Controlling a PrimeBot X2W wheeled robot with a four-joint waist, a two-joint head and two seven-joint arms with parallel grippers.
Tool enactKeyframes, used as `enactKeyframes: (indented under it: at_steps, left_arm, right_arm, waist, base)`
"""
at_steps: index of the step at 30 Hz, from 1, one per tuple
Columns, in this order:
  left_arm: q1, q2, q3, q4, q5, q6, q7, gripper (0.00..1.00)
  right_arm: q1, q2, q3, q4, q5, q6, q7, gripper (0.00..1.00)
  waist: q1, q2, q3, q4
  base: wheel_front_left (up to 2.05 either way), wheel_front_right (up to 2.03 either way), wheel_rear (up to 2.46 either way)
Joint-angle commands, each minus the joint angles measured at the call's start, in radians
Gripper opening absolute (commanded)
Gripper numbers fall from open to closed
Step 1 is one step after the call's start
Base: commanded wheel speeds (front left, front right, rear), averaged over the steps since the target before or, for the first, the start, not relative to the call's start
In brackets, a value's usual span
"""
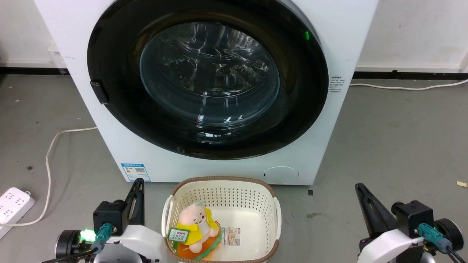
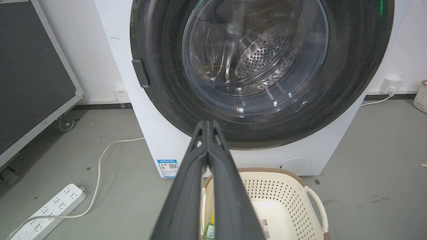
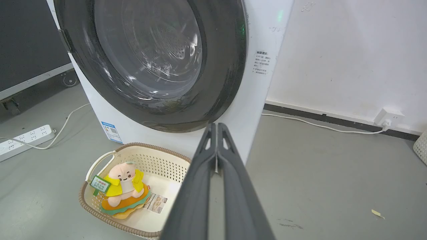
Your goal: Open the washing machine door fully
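The washing machine door (image 1: 208, 80) lies flush against the front of the washing machine (image 1: 226, 170), so nothing is done yet. The left pincer (image 2: 207, 123) and right pincer (image 3: 217, 125), both pressed together and empty, hang well short of its handle tab (image 1: 99, 92).

The scene is lit brightly and evenly by diffuse light; only faint, soft shadows are cast on the floor (image 1: 384, 146). White streaks of glare are reflected in the glass of the washing machine door (image 1: 208, 73). Straight edges are bowed toward the margins of both wrist views. The head view is rendered sharp.
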Motion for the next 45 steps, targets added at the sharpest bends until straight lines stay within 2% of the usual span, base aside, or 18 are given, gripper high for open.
enactKeyframes:
  at_steps: [1,16,17,34,45]
  left_arm:
    - [0.015,0.001,0.0,-0.004,0.003,-0.004,0.0,0.0]
    - [0.015,0.001,0.0,-0.004,0.003,-0.004,0.0,0.0]
    - [0.0,0.0,0.0,0.0,0.0,0.0,0.0,1.0]
    - [-0.009,0.0,-0.037,0.019,-0.016,0.013,-0.038,1.0]
    - [-0.028,0.0,-0.062,0.021,-0.022,0.023,-0.061,1.0]
  right_arm:
    - [-0.012,0.005,0.0,0.003,-0.008,-0.001,0.0,0.0]
    - [-0.012,0.005,0.0,0.003,-0.008,-0.001,0.0,0.0]
    - [0.0,0.0,0.0,0.0,0.0,0.0,0.0,1.0]
    - [-0.009,0.0,-0.004,0.005,0.055,0.0,-0.034,1.0]
    - [-0.054,-0.005,-0.025,-0.004,0.135,0.0,-0.023,1.0]
  waist:
    - [0.0,0.0,0.0,0.0]
    - [0.0,0.0,0.0,0.0]
    - [0.0,0.0,0.0,0.0]
    - [0.0,0.0,0.009,0.001]
    - [0.0,0.0,0.042,0.008]
  base:
    - [0.0,0.0,0.0]
    - [0.0,0.0,0.0]
    - [0.0,0.0,0.0]
    - [0.0,0.0,0.0]
    - [0.0,0.0,0.0]
